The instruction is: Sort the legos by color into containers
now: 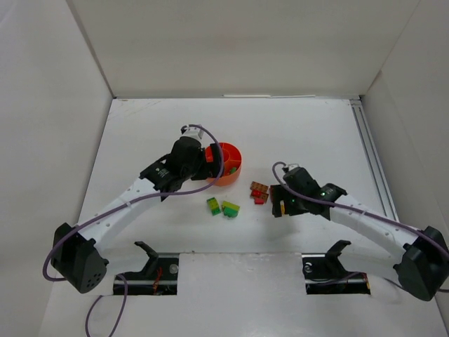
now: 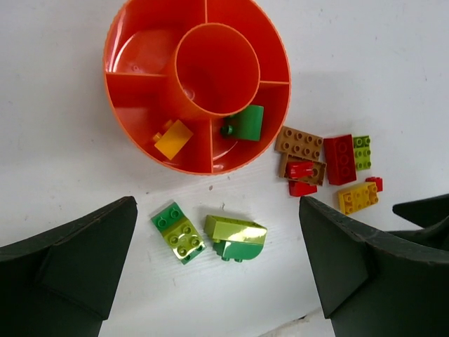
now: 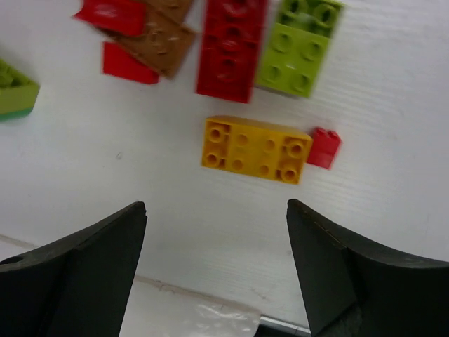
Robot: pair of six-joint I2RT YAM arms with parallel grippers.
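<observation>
At seven o'clock in the orange dish (image 2: 119,105) lies a yellow brick (image 2: 173,138), at five a green brick (image 2: 247,122); other legos (image 2: 340,159) lie outside on the table (image 2: 386,70); left tool (image 2: 217,214) and right tool (image 3: 216,210) gape empty.

Orange dish (image 2: 133,56); yellow brick (image 3: 256,149)

This looks like a robotics lab test cell and not a home or a shop: the white table (image 1: 280,133) is closed in by plain white panels at the back (image 1: 231,49) and on both sides. Two robot arms, the left arm (image 1: 119,207) and the right arm (image 1: 372,225), are fixed at its near edge on black brackets (image 1: 151,263), with purple cables (image 1: 105,309) running along them. A metal rail (image 1: 372,154) runs along the right side of the table, and a few legos (image 1: 223,207) lie near an orange dish (image 1: 226,163).
</observation>
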